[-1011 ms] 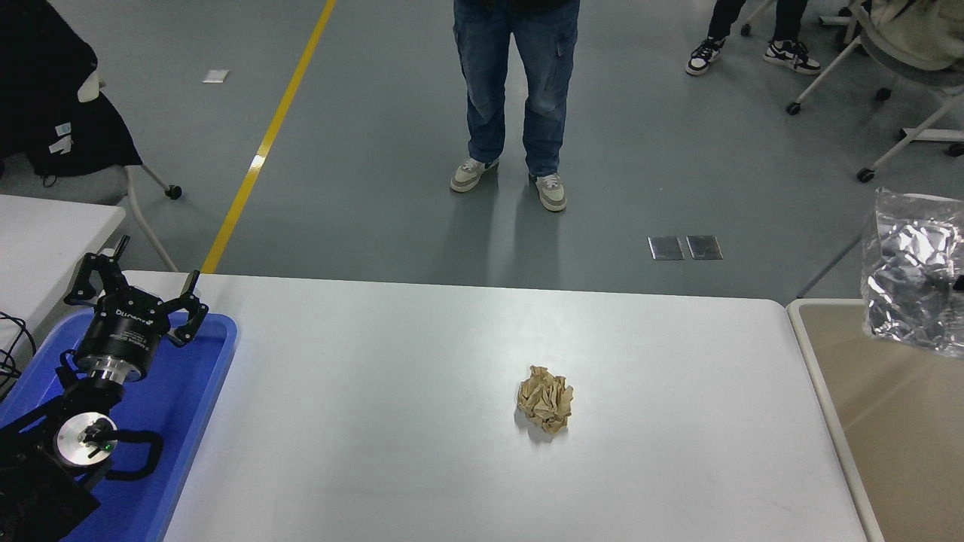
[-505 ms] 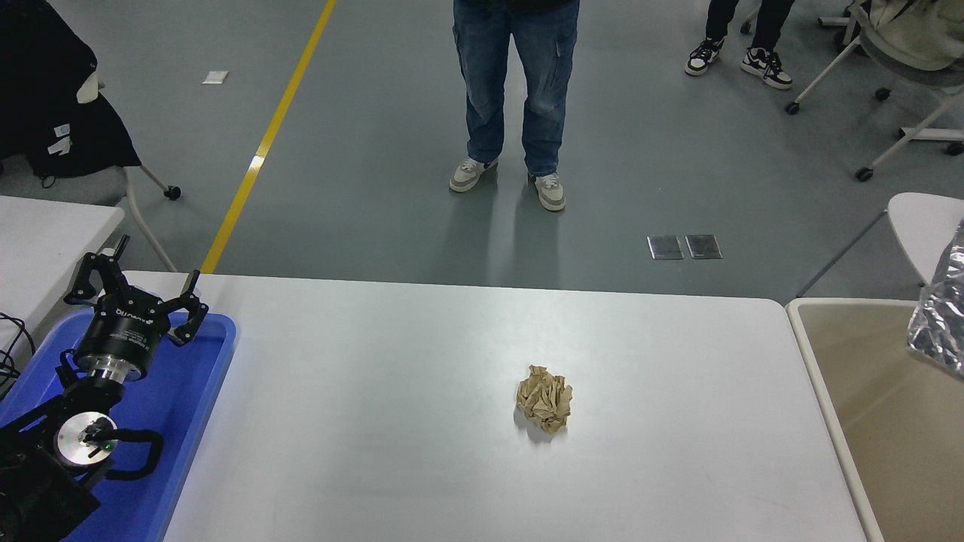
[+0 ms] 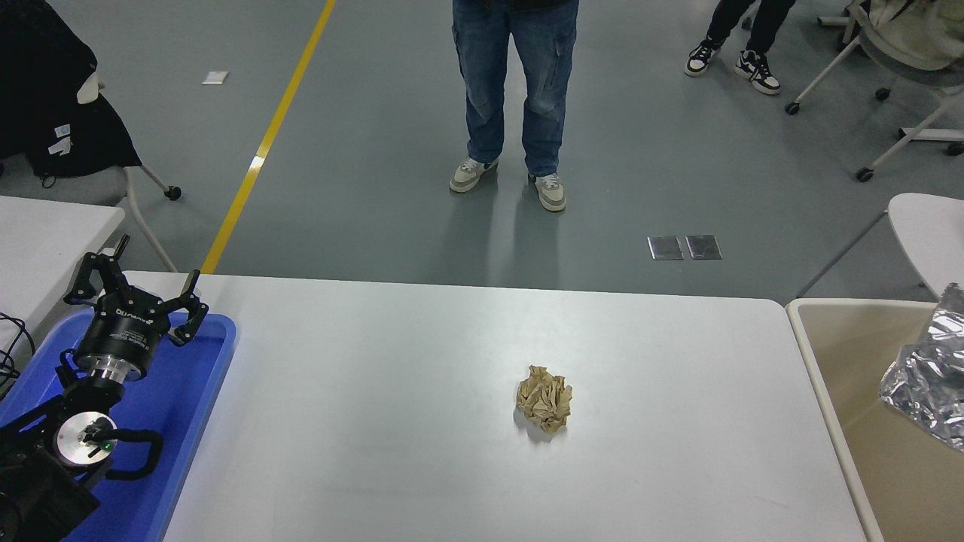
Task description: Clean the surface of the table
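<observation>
The foil bag (image 3: 925,384) has dropped lower into the beige bin (image 3: 836,391) at right since a second ago. The bench (image 3: 392,421) spreads centrally, bearing crumpled brown paper (image 3: 544,398). Left claw (image 3: 135,295) rests spread over the blue tray (image 3: 196,391).

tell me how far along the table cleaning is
Looks partway. A crinkled silver foil wrapper is being lowered into the beige bin at the right, so one piece seems nearly cleared. The right arm, out of view, still holds the wrapper, and the left end effector sits parked and open over the blue plastic tray. Left to do: the crumpled brown paper ball lies on the white tabletop.
</observation>
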`<action>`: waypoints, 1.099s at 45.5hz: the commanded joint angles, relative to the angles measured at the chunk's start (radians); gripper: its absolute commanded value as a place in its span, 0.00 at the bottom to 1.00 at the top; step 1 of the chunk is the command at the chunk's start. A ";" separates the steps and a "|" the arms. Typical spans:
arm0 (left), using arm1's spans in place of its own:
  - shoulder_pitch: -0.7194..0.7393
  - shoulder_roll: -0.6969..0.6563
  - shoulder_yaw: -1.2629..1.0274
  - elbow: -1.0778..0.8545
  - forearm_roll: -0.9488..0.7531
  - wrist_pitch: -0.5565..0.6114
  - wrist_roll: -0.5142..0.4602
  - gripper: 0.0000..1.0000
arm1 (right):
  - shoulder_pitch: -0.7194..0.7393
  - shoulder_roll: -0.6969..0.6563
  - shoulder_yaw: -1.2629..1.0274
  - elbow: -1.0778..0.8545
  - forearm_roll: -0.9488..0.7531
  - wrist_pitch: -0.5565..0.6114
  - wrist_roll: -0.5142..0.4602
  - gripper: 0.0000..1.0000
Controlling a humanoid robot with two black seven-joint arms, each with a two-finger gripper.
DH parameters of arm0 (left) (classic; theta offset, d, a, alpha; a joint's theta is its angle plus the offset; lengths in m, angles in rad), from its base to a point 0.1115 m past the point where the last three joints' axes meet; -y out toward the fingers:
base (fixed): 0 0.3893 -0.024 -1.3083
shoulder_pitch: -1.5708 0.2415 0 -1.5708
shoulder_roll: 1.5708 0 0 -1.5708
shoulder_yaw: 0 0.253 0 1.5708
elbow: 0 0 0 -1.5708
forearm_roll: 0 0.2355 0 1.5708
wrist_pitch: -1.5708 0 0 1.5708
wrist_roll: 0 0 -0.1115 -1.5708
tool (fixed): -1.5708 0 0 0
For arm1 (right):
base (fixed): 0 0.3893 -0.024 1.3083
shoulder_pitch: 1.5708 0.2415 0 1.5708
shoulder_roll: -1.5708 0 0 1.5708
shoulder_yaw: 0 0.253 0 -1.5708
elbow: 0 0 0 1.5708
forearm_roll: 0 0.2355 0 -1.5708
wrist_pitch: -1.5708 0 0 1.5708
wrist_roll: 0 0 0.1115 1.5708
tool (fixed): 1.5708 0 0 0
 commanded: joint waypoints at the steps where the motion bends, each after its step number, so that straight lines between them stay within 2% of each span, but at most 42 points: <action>1: 0.000 0.000 0.000 0.000 0.000 0.000 0.000 1.00 | -0.037 0.034 0.013 0.000 0.027 -0.054 -0.014 0.00; 40: 0.001 0.000 0.000 0.000 0.000 0.000 0.000 1.00 | -0.082 0.063 0.015 0.002 0.029 -0.109 -0.010 0.01; 43: 0.000 0.000 0.000 0.000 0.000 0.000 0.000 1.00 | -0.082 0.065 0.015 0.003 0.029 -0.130 -0.010 0.20; 46: 0.001 0.000 0.000 0.000 0.000 0.000 0.000 1.00 | -0.082 0.065 0.015 0.006 0.029 -0.159 -0.009 0.46; 50: 0.001 0.000 0.000 0.000 0.000 0.000 0.000 1.00 | -0.083 0.065 0.018 0.012 0.029 -0.192 -0.009 0.54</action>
